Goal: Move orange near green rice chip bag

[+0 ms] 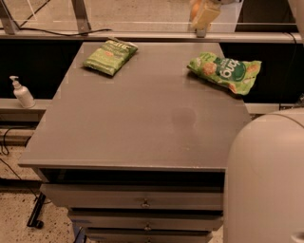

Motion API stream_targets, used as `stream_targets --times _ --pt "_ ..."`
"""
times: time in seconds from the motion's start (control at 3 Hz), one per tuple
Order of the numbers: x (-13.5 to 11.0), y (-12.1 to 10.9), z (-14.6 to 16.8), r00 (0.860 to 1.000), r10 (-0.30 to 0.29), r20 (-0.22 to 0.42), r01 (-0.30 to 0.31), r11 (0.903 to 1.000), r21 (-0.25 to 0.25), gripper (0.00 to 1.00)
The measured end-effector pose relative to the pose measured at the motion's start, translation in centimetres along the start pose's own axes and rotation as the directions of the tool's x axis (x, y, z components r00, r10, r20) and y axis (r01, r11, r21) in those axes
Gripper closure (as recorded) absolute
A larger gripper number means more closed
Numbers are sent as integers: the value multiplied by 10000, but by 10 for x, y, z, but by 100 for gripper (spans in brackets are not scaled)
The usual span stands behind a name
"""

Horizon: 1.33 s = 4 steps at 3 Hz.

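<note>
My gripper is high at the top edge of the camera view, above the table's far edge and left of the far end of the green rice chip bag. It is shut on the orange, of which only a small orange patch shows beside the pale fingers. The bright green bag with white letters and orange corners lies flat at the table's far right. The grey table has no orange on it.
A smaller dull olive-green bag lies at the far left of the table. A white pump bottle stands on a low ledge to the left. My pale robot body fills the lower right. Drawers sit under the tabletop.
</note>
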<state>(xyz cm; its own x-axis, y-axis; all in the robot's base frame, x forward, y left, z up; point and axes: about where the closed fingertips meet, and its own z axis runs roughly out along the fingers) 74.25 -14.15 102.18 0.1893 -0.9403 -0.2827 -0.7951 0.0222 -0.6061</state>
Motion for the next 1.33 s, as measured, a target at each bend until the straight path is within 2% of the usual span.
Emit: stream_targets --times 0.33,0.67,1.33 --pt "29 4 2 9980 239 -577 -247 9996 -137 100" --pt "47 21 12 9951 374 -916 -435 9969 -656 100" --pt "67 65 34 9909 754 -1117 -935 9816 -1663 100"
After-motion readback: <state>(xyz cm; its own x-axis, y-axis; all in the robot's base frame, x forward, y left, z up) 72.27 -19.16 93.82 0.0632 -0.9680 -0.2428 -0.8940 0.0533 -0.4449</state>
